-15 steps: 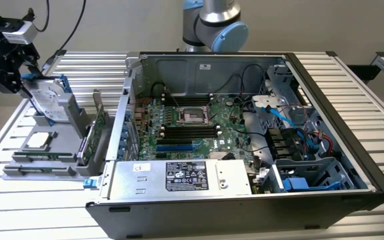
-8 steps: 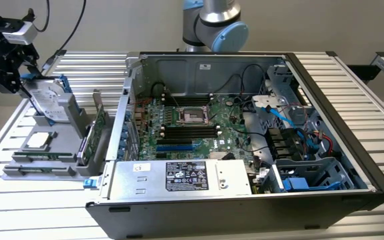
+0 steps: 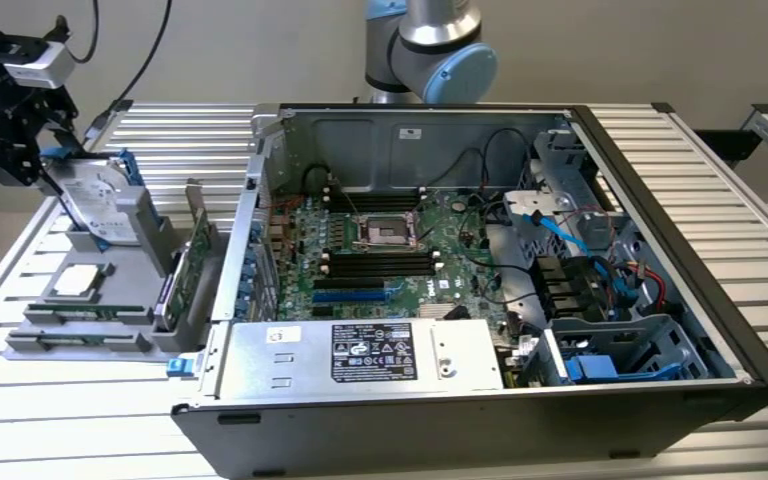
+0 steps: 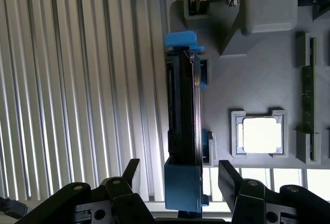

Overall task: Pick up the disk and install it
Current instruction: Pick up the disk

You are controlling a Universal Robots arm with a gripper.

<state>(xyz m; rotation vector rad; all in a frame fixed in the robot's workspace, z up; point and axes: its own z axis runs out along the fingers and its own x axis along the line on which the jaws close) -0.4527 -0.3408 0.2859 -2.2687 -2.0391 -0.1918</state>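
The disk (image 3: 91,195) stands on edge in a slot of the grey holder tray (image 3: 77,335) at the exterior view's left, its silver face and blue carrier showing. My gripper (image 3: 21,165) hangs just above its top edge. In the wrist view the disk (image 4: 183,110) appears edge-on, a dark slab with blue carrier ends. It runs between my two black fingers (image 4: 130,175), which stand on either side with a gap to each. The gripper (image 4: 179,176) is open and holds nothing.
A silver CPU chip (image 3: 77,282) lies in a tray pocket, with green circuit cards (image 3: 197,260) upright beside it. The open computer case (image 3: 491,260) fills the middle, its drive cage (image 3: 624,350) at the near right. Everything sits on a ribbed metal table (image 3: 184,135).
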